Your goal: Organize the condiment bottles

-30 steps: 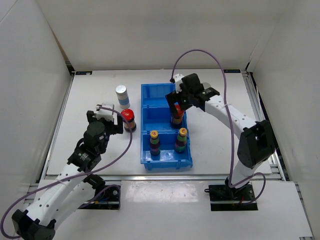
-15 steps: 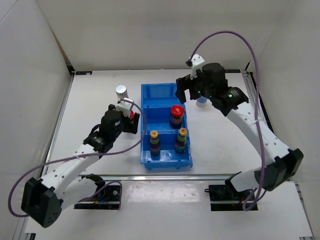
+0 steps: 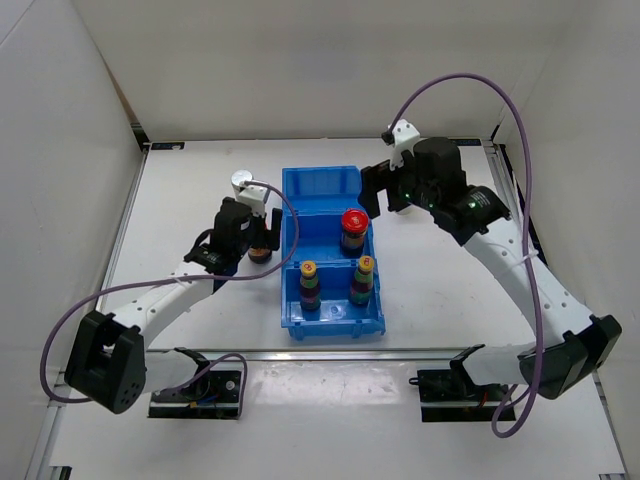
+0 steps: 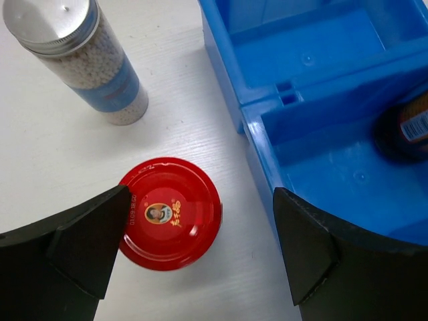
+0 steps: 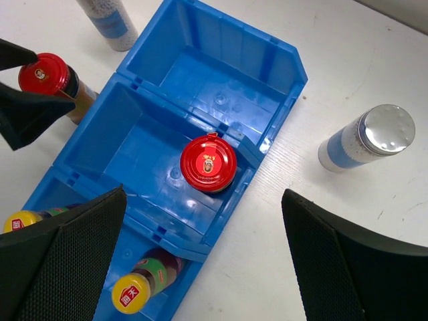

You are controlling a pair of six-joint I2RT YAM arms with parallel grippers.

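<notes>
In the centre of the overhead view, the blue compartment bin (image 3: pixel 320 195) sits on the white table (image 3: pixel 190 300). Its lowest compartment holds one yellow-capped bottle (image 3: pixel 309 283) at left and another yellow-capped bottle (image 3: pixel 362 280) at right, both upright. The middle compartment holds a red-capped jar (image 3: pixel 351 228) against its right side, and the top compartment is bare.

Just left of the bin's wall a second red-capped jar (image 4: pixel 170 212) stands on the table. The left gripper (image 4: pixel 200 247) hangs above it with its jaws spread wide, one finger over the table and the other over the bin's wall and middle compartment, clamped on nothing. A silver-lidded bottle (image 4: pixel 80 63) stands near, toward the upper left.

The right gripper (image 5: pixel 204 254) hangs above the bin's right side, its jaws also wide apart and holding nothing. The other silver-lidded bottle (image 5: pixel 364 137) stands on the table to the right of the bin.
</notes>
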